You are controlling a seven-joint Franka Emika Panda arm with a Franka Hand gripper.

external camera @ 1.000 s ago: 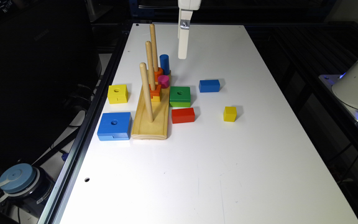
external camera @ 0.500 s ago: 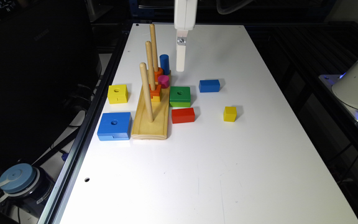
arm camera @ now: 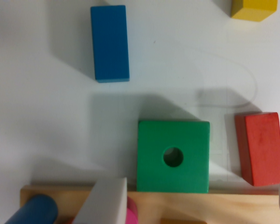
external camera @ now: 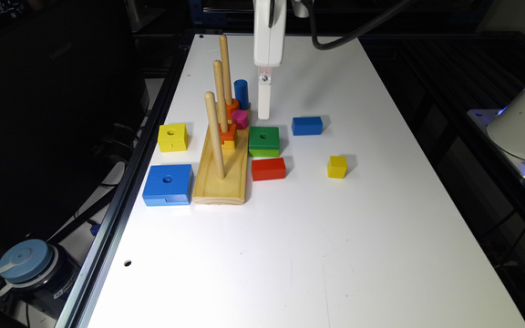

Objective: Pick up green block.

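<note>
Green block [external camera: 264, 140] lies unlabelled beside the wooden peg base [external camera: 222, 169]; hand [external camera: 263, 104] above, spread unclear.

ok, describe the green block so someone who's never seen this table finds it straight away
Start at the wooden peg stand with three tall dowels on the white table. The green block lies flat against the stand's long side, on the exterior view's right, between the red block and the hand. It is the table's lone green piece: square, with a centre hole.
</note>
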